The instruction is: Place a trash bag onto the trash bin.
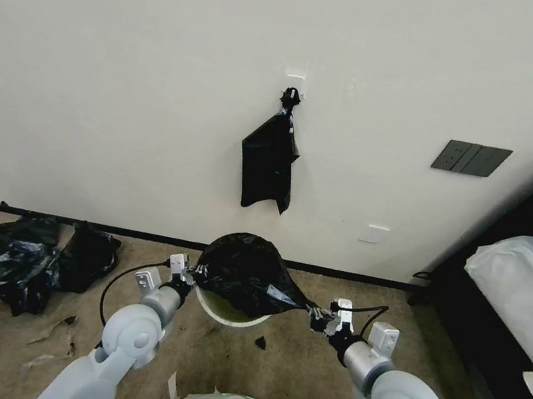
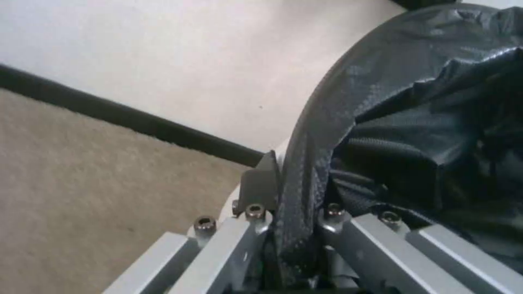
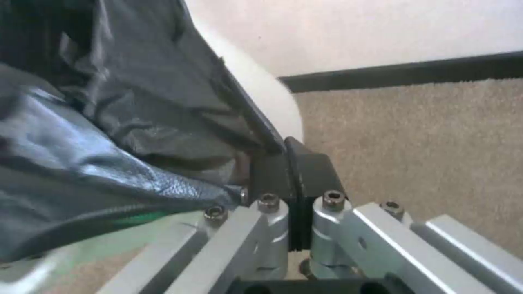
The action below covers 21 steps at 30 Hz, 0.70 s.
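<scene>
Now: bag stretched over the bin between both end effectors

You have the trash bag (image 1: pixel 247 277) pulled wide across the top of the trash bin (image 1: pixel 228 315), which stands on the carpet (image 1: pixel 293 372) close to the wall (image 1: pixel 132 70). Your left end effector (image 1: pixel 193 273) is clenched on the bag's left edge, beside the bin's left rim; in the left wrist view the black film (image 2: pixel 414 122) runs down between the fingers (image 2: pixel 260 185) and is pinched there. Your right end effector (image 1: pixel 317 317) is clenched on the bag's right corner, drawn out to a point just past the bin's right side; in the right wrist view its dark pads (image 3: pixel 294 179) are pressed together on the film (image 3: pixel 109 122), with the cream rim (image 3: pixel 261 94) right beside them. From the head view, the bag domes up over the bin and covers most of the opening, leaving the near rim bare.

On the wall above, a flat black bundle of bags (image 1: pixel 269 163) hangs from a hook (image 1: pixel 293 86). A heap of black plastic (image 1: pixel 35 257) lies on the carpet well to the left, and a bed (image 1: pixel 521 294) stands at the right.
</scene>
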Available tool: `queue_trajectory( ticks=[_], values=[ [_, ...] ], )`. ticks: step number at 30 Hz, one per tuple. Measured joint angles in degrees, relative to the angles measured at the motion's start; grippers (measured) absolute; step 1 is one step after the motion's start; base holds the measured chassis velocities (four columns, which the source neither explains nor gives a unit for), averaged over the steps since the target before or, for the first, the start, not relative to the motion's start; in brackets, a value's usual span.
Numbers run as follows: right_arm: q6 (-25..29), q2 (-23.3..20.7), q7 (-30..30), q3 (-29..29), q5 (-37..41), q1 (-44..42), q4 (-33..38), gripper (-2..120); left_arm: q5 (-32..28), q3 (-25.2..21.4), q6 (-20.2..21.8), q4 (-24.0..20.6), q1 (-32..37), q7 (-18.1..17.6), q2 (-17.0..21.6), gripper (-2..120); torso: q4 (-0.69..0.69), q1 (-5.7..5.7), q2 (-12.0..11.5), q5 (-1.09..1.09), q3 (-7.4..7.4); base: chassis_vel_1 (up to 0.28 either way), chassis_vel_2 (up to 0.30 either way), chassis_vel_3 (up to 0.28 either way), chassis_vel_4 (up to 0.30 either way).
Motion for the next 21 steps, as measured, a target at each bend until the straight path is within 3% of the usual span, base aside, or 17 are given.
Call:
queue_trajectory(
  ticks=[13,21],
  values=[
    [-0.2,3.9,-1.4,-3.3,-1.9,0.0,-2.5,0,-0.9,0.7,-0.8,-0.3,-0.2,-0.4,-0.1,1,0.0,0.0,0.0,0.0,0.0,0.0,0.0,0.0,0.0],
    [1.7,2.8,-2.8,-1.2,-2.1,-1.2,0.0,25,0.7,1.1,-0.6,0.6,-0.6,-0.2,0.4,1,0.0,0.0,0.0,0.01,0.0,0.0,0.0,0.0,0.0]
  ],
)
